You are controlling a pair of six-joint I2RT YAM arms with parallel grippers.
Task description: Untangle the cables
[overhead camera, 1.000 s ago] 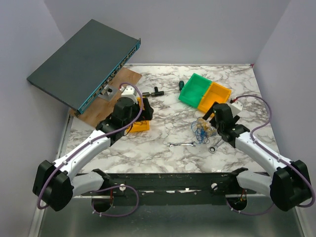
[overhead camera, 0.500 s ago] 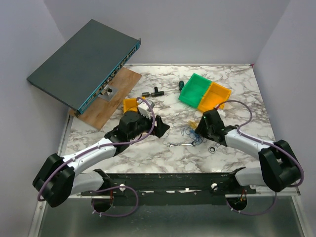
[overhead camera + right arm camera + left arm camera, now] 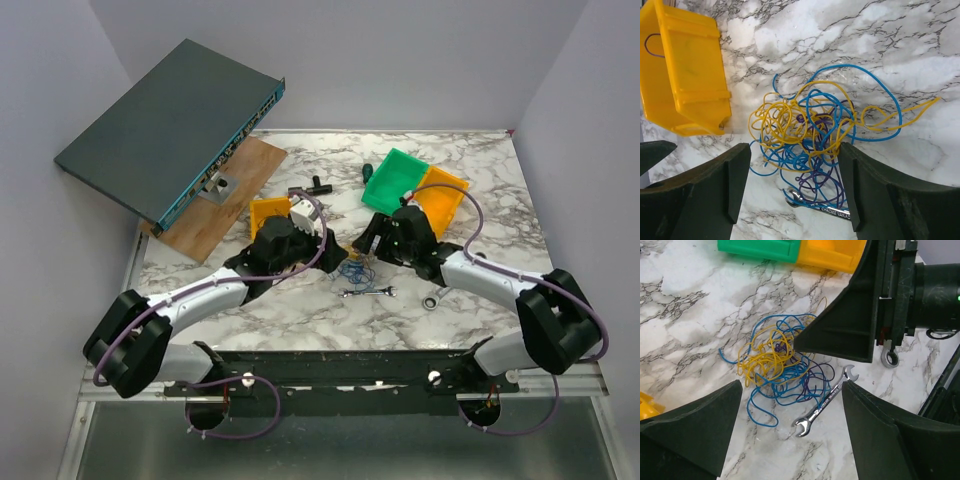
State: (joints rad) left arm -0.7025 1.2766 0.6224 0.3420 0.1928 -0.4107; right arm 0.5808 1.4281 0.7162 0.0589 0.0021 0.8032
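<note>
The cables point(image 3: 354, 271) are a tangled bunch of thin blue, yellow and dark purple loops lying on the marble table. They show clearly in the left wrist view point(image 3: 780, 362) and the right wrist view point(image 3: 812, 130). My left gripper point(image 3: 330, 254) is open just left of the bunch, with the bunch ahead of its jaws point(image 3: 792, 440). My right gripper point(image 3: 372, 240) is open just above and right of the bunch; its jaws point(image 3: 795, 192) straddle the bunch's lower loops, and the right finger point(image 3: 880, 190) touches a yellow loop.
A silver open-end wrench point(image 3: 368, 292) lies against the bunch's near edge, under some loops point(image 3: 827, 210). A ring wrench point(image 3: 433, 300) lies to the right. Green point(image 3: 395, 180) and orange point(image 3: 443, 195) bins stand behind, a yellow bin point(image 3: 268, 213) at the left, and a network switch point(image 3: 170, 125) on a board.
Both arms have swung inward and now meet at the cable bunch. The bunch lies further left than a second ago, now above the wrench's left end.
</note>
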